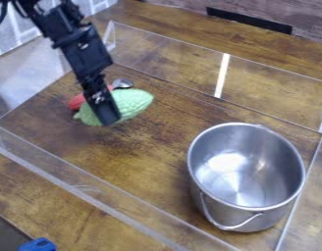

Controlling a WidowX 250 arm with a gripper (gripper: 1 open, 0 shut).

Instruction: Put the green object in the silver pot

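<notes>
One claw (pixel 106 108): closed around green object, far-left area
Green object (pixel 126 105): in the claw, left of pot, tapered end pointing left
Pot (pixel 245 175): upright on bench (pixel 150 169), near right, mouth up, inside bare
Spoon (pixel 80 101): red handle, just beside green object, partly hidden
Blue thing (pixel 38 244): near left corner

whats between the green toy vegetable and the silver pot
Between the green toy vegetable and the silver pot, the camera view shows only bare wooden tabletop.
</notes>
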